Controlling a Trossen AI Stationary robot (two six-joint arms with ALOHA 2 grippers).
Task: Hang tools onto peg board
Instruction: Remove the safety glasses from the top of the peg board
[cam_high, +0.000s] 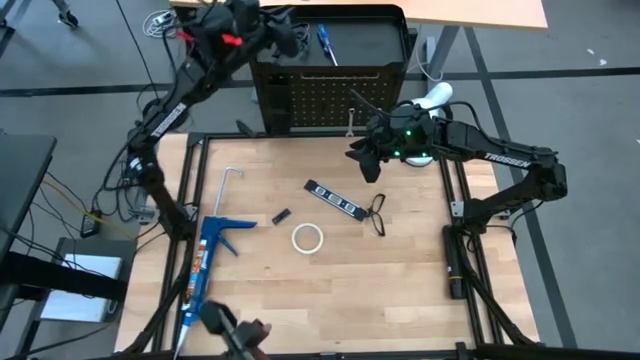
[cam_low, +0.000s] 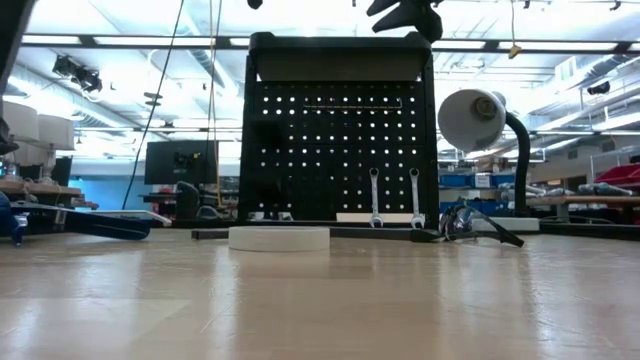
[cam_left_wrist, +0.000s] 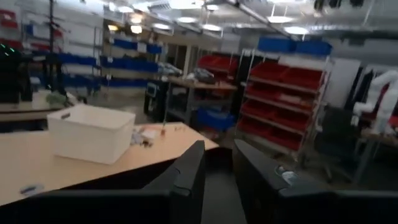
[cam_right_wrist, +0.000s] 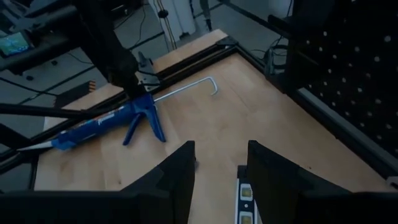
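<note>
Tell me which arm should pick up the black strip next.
Right. The right gripper hangs open well above the table, closer to the black strip. The left gripper is up behind the peg board, away from the tools.

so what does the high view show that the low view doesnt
Only the high view shows the blue caulking gun whole and the black strip with white marks. Only the low view shows two silver wrenches hanging on the board's face and the white desk lamp's shade side-on. Both show the peg board and the white tape ring.
</note>
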